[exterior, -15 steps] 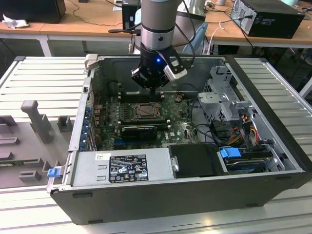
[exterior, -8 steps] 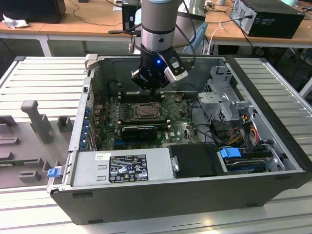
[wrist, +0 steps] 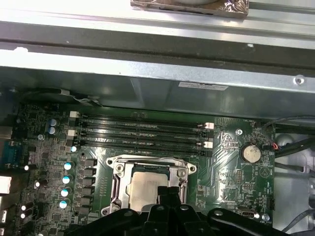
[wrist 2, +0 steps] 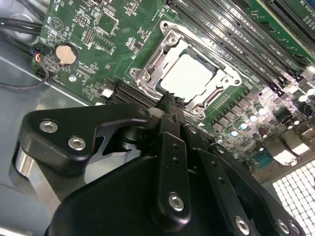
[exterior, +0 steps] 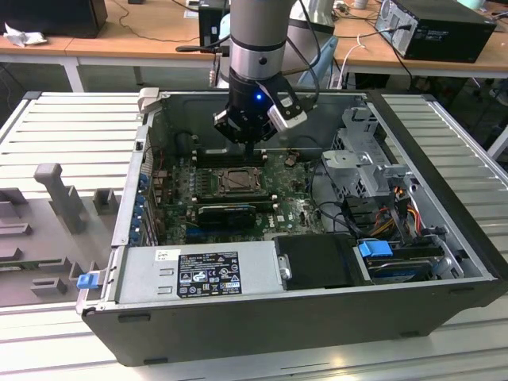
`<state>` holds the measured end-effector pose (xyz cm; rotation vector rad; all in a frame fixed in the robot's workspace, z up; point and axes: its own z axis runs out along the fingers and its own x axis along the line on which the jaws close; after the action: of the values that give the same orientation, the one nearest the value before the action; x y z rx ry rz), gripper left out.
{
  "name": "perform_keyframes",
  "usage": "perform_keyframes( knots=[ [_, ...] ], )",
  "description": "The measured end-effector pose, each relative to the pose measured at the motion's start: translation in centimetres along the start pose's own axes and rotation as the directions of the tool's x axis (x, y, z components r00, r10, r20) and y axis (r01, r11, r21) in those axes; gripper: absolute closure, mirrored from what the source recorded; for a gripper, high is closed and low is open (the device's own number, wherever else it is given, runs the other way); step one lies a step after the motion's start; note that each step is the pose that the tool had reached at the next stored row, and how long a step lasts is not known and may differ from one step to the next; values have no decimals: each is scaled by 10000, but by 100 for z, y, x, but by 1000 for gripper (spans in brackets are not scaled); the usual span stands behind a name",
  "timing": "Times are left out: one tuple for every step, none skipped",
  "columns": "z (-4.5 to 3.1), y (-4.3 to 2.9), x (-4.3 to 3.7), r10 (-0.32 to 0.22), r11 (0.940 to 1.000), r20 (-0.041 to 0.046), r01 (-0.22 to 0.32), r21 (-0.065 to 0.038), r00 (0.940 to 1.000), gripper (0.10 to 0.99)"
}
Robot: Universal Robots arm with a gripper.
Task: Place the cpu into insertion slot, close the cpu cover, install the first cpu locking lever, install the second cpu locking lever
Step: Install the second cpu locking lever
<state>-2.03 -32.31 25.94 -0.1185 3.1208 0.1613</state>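
The cpu (wrist 2: 189, 76) lies flat in the insertion slot (exterior: 238, 181) in the middle of the green motherboard, its silver top showing in both wrist views (wrist: 146, 189). The cpu cover (wrist 2: 151, 66) lies down around it as a metal frame (wrist: 123, 181). My gripper (wrist 2: 170, 101) hangs just above the near edge of the socket, shut with nothing between its fingers; its tips (wrist: 170, 191) overlap the chip's edge in the first wrist view. In the exterior view my gripper (exterior: 252, 147) hovers over the board's back half. The locking levers lie flat along the socket's sides.
Long black memory slots (wrist: 142, 130) run beside the socket, toward the case's back wall (wrist: 157, 93). A coin battery (wrist 2: 65, 54) and cables (wrist 2: 19, 29) lie to one side. The power supply (exterior: 194, 274) and drive cage (exterior: 365, 163) fill the case's front and the exterior view's right.
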Motion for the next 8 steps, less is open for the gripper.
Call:
perform_keyframes(
  knots=[
    [-2, -7, 0, 0, 10000, -2, 0, 4, 10000, 980],
    [-3, -18, 2, 1, 10000, -1, -1, 3, 10000, 980],
    [-4, -28, 2, 1, 10000, -1, -1, 3, 10000, 980],
    [-4, -40, 3, 1, 10000, -1, -1, 3, 10000, 980],
    [-5, -48, 4, 0, 10000, -1, 0, 3, 10000, 980],
    [-5, -53, 4, 0, 10000, -1, 0, 3, 10000, 980],
    [-5, -58, 5, 2, 10000, 0, -2, 2, 10000, 980],
    [-6, -61, 5, 1, 10000, -1, -1, 3, 10000, 980]
  ],
)
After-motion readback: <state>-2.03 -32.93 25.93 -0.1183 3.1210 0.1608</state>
